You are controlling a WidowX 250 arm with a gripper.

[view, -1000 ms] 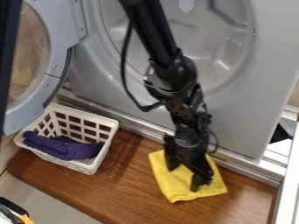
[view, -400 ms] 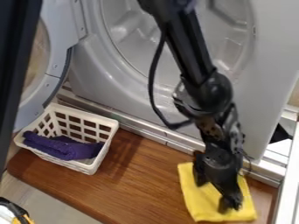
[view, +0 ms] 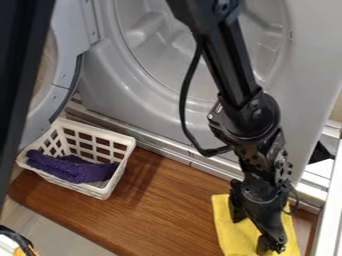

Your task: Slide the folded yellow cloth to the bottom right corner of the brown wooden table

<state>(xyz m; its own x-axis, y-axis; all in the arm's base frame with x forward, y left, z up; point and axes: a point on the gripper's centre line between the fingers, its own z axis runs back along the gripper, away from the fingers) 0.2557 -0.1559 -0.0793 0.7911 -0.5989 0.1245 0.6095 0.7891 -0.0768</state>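
Note:
My black gripper (view: pixel 251 232) is at the lower right, pointing down onto a yellow cloth (view: pixel 230 234). Its fingers stand apart, with yellow fabric between and around them, and look pressed against the cloth. The cloth lies flat on the brown wooden board (view: pixel 160 210), partly covered by the gripper. Over at the left, a purple cloth (view: pixel 73 169) rests bunched inside a white slatted basket (view: pixel 121 170).
Behind the board stands a grey washing machine front (view: pixel 110 95), with its round door (view: pixel 65 75) swung out above the basket. A metal rail (view: pixel 177 158) runs along the board's back edge. A black and orange object (view: pixel 20 242) is at the bottom left corner.
My gripper and the yellow cloth have shifted together to the right and toward the bottom edge. The basket and the purple cloth have stayed put.

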